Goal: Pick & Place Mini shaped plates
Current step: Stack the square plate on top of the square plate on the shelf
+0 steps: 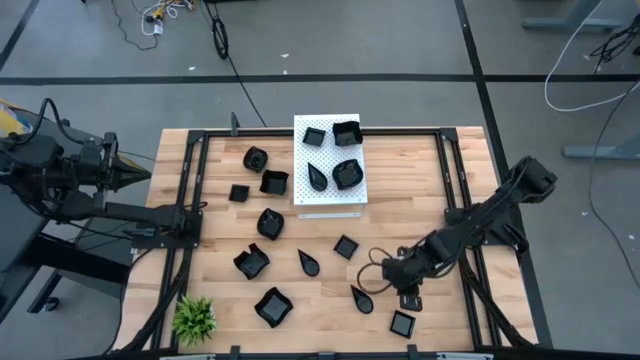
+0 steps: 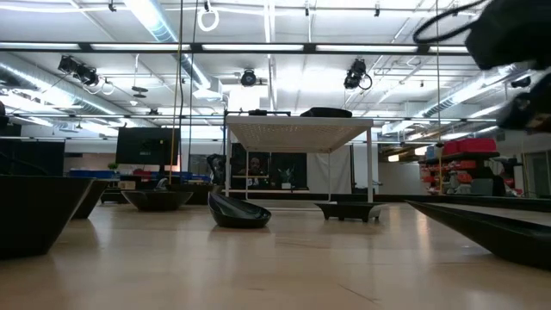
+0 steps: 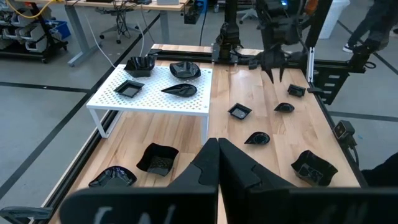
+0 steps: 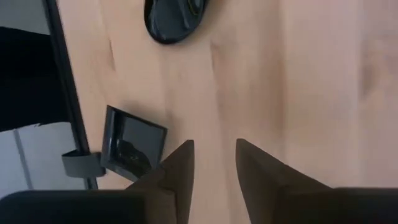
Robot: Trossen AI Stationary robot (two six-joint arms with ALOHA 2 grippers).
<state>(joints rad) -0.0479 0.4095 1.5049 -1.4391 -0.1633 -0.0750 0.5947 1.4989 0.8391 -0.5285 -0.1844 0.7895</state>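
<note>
Item: mini shaped plates, glossy black, varied outlines, spread over a wooden table [image 1: 420, 180].

Nearest the working claw: a small square plate [image 1: 402, 323] at the table's near edge, just beside the right claw [image 1: 408, 296] and on its near side. In the right wrist view this square plate [image 4: 132, 144] lies flat on the wood, next to one finger [image 4: 180, 163] and outside the gap between the two fingers. Whether the finger touches its corner cannot be told.

Second nearest: a teardrop plate [image 1: 361, 299], near the right claw on its inner side; in the right wrist view [image 4: 175, 17] it lies ahead of the fingers, apart from them.

Right claw: low over bare wood, fingers parted, nothing between them.

On the white perforated board [image 1: 330, 200] at the table's far middle: four plates, two squarish at the far end, a teardrop and a rounded one nearer.

On the wood left of and below the board: about nine further plates, well apart from the right claw.

Left claw [image 3: 217, 163]: closed, empty, held off the table's left edge.

Other: small green plant [image 1: 194, 318] at the near-left corner.
</note>
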